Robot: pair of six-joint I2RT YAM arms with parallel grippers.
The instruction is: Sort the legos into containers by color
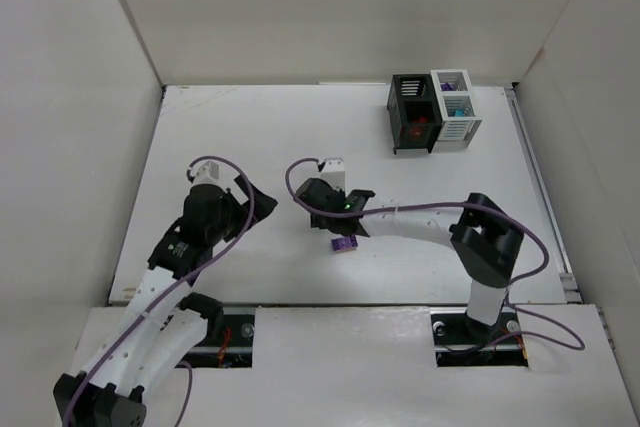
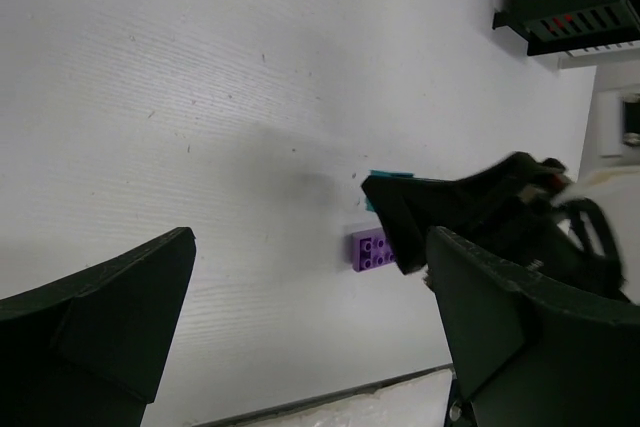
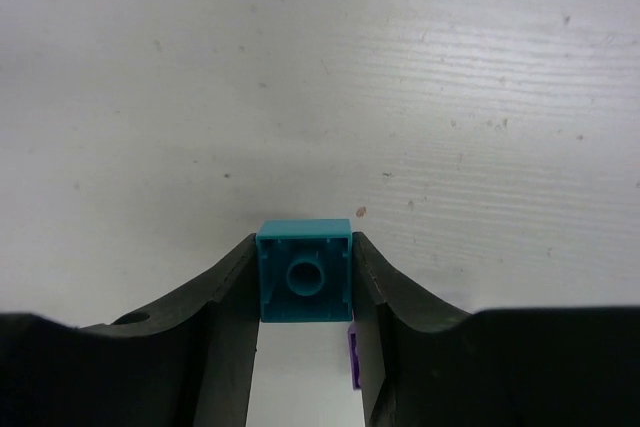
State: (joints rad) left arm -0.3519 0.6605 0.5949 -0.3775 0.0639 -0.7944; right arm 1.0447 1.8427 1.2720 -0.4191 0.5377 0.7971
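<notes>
I see a white table (image 1: 260,137), its surface finely ribbed with a few small dark specks; plain white walls (image 1: 330,7) stand at its left, back and right; a pale rail (image 1: 541,187) runs along its right edge; a white board (image 1: 340,347) lies at the near side.

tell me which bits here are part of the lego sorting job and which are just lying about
Part of the job:
teal brick
purple brick
red brick, in the black bin
white bin

Just there:
purple cables
metal rail along the table edge
</notes>
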